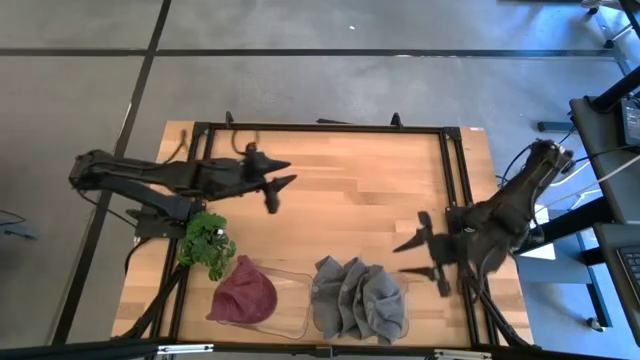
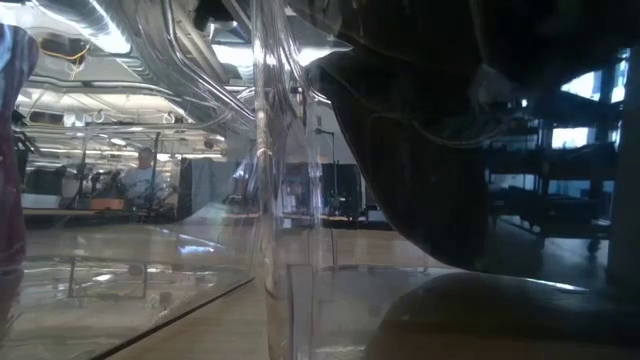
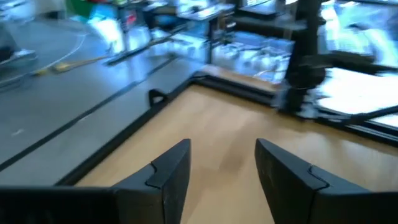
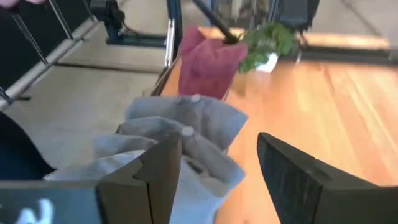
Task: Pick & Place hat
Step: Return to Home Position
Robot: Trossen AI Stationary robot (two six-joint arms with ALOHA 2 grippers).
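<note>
A stack of several grey hats point(image 1: 360, 298) lies near the table's near edge; it fills the low view's right side as a dark mass point(image 2: 450, 150). A maroon hat point(image 1: 243, 293) rests to its left, on a clear plastic tray point(image 1: 292, 285). My right gripper point(image 1: 405, 258) is open, hovering just right of the grey stack. In its wrist view the open fingers point(image 4: 217, 168) point at the grey hats point(image 4: 180, 149), with the maroon hat point(image 4: 208, 62) beyond. My left gripper point(image 1: 285, 175) is open over bare wood at the table's far left point(image 3: 221, 168).
A small green plant point(image 1: 207, 240) stands left of the maroon hat, also seen in the right wrist view point(image 4: 267, 40). A clear plastic wall point(image 2: 280, 200) stands in the low view. A black frame point(image 1: 330, 128) edges the table. Bare wood lies mid-table point(image 1: 350, 200).
</note>
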